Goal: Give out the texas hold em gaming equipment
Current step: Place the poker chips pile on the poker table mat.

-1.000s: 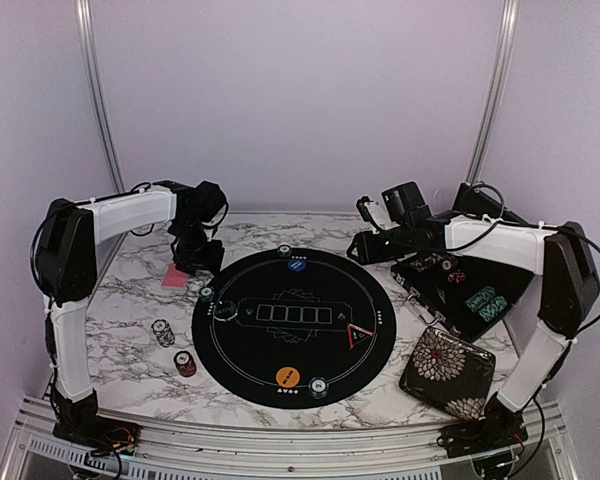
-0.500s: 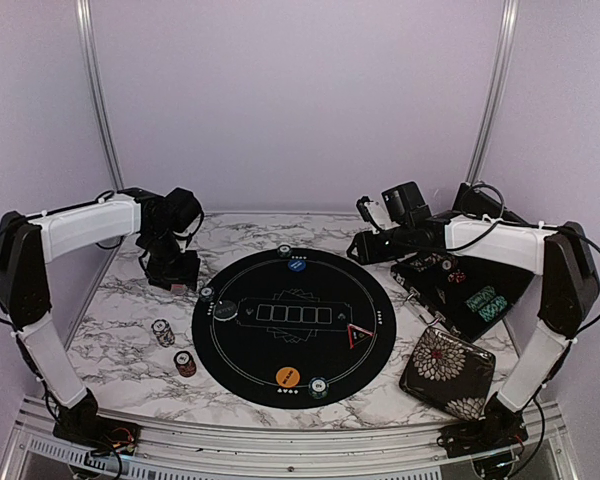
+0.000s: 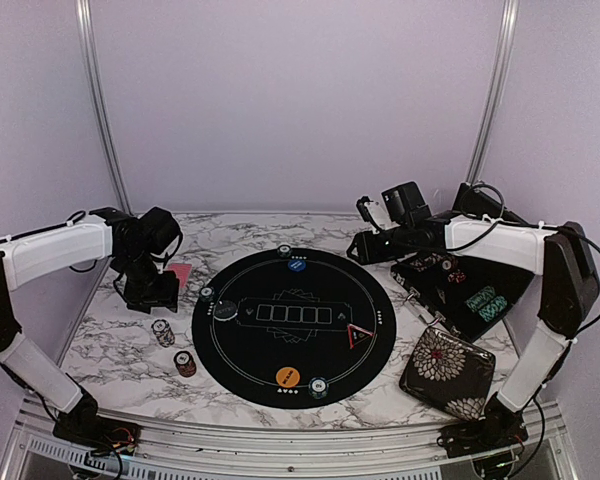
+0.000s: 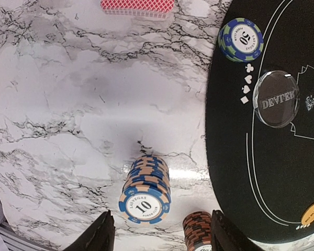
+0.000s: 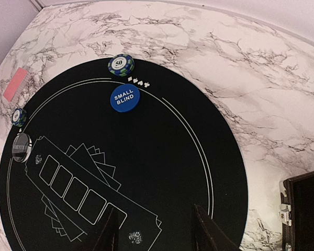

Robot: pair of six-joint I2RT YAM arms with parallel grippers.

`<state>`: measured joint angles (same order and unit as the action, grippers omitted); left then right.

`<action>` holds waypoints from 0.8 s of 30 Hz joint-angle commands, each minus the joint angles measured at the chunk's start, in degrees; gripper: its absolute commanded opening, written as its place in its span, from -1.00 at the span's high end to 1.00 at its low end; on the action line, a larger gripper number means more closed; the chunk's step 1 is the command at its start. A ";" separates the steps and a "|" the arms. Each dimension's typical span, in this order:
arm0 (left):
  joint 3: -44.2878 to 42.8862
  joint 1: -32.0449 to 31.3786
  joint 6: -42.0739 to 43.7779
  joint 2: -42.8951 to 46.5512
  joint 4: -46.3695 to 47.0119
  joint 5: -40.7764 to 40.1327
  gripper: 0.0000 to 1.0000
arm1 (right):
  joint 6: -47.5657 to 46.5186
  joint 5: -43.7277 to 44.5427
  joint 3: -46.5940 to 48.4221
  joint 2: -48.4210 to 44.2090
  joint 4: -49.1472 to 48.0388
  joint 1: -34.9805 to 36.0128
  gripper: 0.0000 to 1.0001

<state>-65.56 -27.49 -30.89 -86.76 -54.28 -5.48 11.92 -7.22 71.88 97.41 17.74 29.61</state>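
The left arm has drawn back toward 9 o'clock, uncovering the pink-backed cards (image 3: pixel 178 272), which lie flat on the marble worktop (image 3: pixel 110 340) off the round black mat (image 3: pixel 250 350) at about 10 o'clock. The left gripper (image 3: pixel 152 293) hangs just beside them, its jaws parted and holding nothing. The right arm has not shifted; the right gripper (image 3: pixel 365 247) hovers near the mat's 1 o'clock edge, jaws also apart and empty.

On the mat, a striped chip (image 5: pixel 121 65) sits at 12 o'clock with the blue small-blind disc (image 5: pixel 125 98) just inside it. Another striped chip (image 4: pixel 240 40) sits on the rim near 9 o'clock, the clear dealer button (image 4: pixel 276 99) just beside it. The orange disc (image 3: pixel 288 377) lies at 6 o'clock, a further chip (image 3: pixel 319 385) next to it, and the red-edged triangle (image 3: pixel 357 336) near 4 o'clock.

Off the mat at 8 o'clock stand a blue-and-peach chip stack (image 4: pixel 145 191) and a brown one (image 4: pixel 197 230), apart from each other. At 3 o'clock lies the open black case (image 3: pixel 470 295), with the floral pouch (image 3: pixel 447 368) nearer, at 4 o'clock.
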 commanded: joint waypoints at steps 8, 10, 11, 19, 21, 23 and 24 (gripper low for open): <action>4.02 -0.12 -2.13 2.85 -0.38 0.17 -0.35 | -0.65 -0.07 1.60 0.27 0.08 -0.61 0.11; 4.48 -0.11 -2.11 2.44 0.22 0.22 -0.37 | -0.75 0.16 1.46 0.07 0.10 -0.60 0.11; 4.74 -0.11 -1.96 2.15 0.61 0.36 -0.38 | -0.75 0.19 1.44 0.00 0.24 -0.60 0.11; 5.60 0.13 -0.99 0.12 2.45 1.14 -0.42 | -0.85 0.41 1.60 -0.34 0.43 -0.60 0.11; 5.90 0.30 -0.77 -0.22 2.75 1.25 -0.44 | -0.80 0.46 1.61 -0.41 0.46 -0.60 0.11; 6.35 0.58 -0.51 -0.45 3.22 1.54 -0.45 | -0.84 0.59 1.66 -0.42 0.46 -0.60 0.11; 6.55 0.65 -0.44 -0.57 3.34 1.65 -0.45 | -0.85 0.63 1.65 -0.41 0.48 -0.60 0.11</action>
<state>-60.12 -27.38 -32.10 -86.41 -51.92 -4.71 11.90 -7.20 71.88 97.41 17.78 29.61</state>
